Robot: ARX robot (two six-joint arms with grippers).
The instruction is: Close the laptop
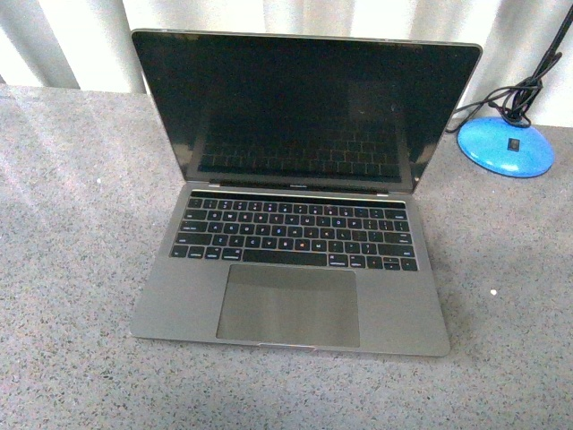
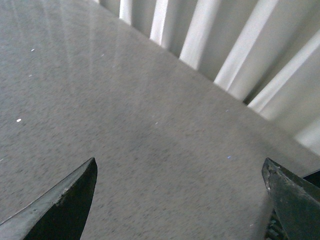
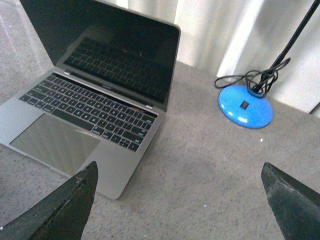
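Observation:
The laptop [image 1: 291, 287] stands open in the middle of the grey table, a space-grey notebook with black keys, a large trackpad and a dark glossy screen [image 1: 300, 103] upright at the back. It also shows in the right wrist view [image 3: 95, 115]. Neither gripper shows in the front view. My right gripper [image 3: 180, 175] is open and empty above bare table beside the laptop's front corner. My left gripper [image 2: 180, 175] is open and empty over bare table, with only a bit of the laptop at the lower right edge of its view.
A blue round lamp base [image 1: 506, 146] with a black cord and stem stands on the table right of the laptop, also in the right wrist view [image 3: 245, 106]. White curtains [image 1: 72, 45] hang behind the table's far edge.

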